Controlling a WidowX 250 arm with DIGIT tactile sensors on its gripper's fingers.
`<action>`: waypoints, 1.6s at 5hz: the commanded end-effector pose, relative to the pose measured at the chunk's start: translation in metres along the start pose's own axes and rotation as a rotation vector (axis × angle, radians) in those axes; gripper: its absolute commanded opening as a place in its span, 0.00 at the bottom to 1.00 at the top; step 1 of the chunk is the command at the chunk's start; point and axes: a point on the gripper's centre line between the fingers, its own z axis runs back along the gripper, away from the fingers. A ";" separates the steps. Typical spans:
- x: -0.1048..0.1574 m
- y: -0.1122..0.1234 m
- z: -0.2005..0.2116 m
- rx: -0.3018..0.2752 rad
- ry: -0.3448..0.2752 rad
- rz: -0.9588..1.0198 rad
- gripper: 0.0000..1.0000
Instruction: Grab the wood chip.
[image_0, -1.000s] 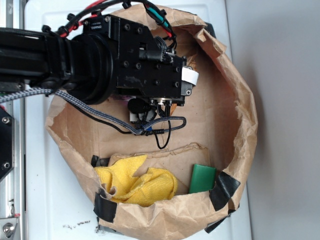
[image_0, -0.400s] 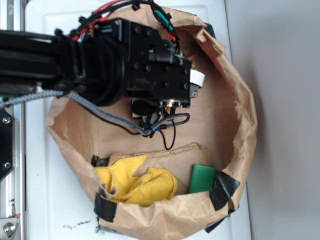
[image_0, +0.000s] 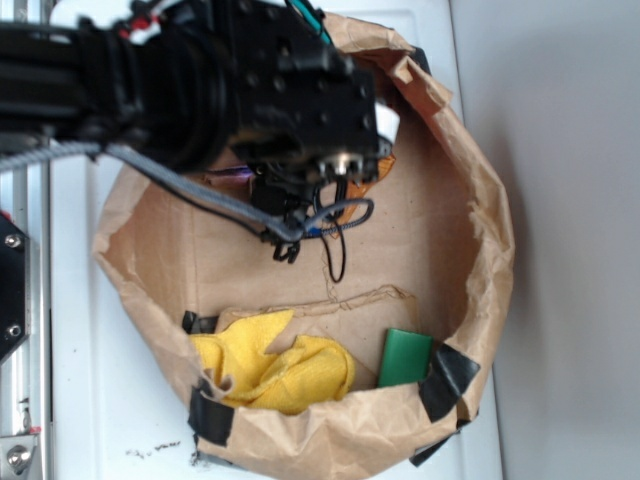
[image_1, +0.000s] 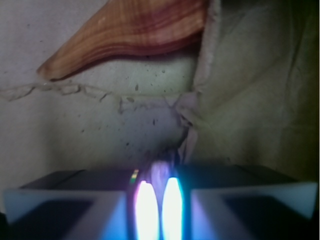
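Tool (image_1: 159, 205) pads together, empty, low over bag floor; wood chip (image_1: 131, 31) lies beyond, not yet grasped.

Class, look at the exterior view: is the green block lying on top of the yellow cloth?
No. The green block lies on the paper beside the yellow cloth, with a clear gap of brown paper between them.

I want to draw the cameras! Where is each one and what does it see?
Exterior: sits above, looking down into the paper bag; shows the arm and end effector.
Wrist: sits on the end effector, looking close at the bag floor and a striped reddish-brown object; fingers show, blurred.
Shared: bag and end effector.
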 end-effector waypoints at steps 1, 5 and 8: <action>-0.002 0.021 0.050 -0.091 -0.084 0.021 0.00; -0.007 -0.015 0.014 0.009 -0.090 -0.057 1.00; 0.012 -0.012 -0.018 0.080 -0.053 -0.031 1.00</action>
